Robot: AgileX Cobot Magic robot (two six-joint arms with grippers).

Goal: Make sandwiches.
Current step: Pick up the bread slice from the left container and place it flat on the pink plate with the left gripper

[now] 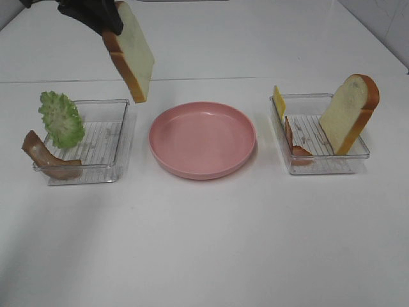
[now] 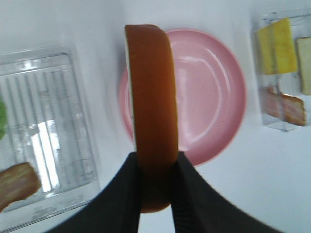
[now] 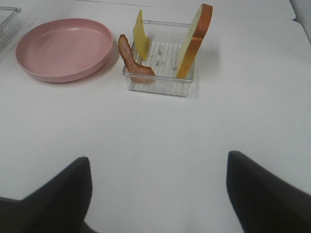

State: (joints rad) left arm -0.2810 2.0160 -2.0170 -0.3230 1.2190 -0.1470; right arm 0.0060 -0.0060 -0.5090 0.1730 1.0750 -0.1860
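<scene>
Left hand (image 2: 155,167) is holding a bread slice (image 1: 131,51) up by the pink plate (image 1: 202,137), right hand (image 3: 158,158) is sitting wide open.

left hand (image 2: 156,161), matte blk fingers (image 2: 119,199) w/ smooth rounded edges, right hand (image 3: 158,162), same blk, broad blunt tips

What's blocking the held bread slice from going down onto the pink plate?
Nothing visible. The left end effector grips the bread slice in the air, by the left side of the pink plate. The plate is bare.
</scene>
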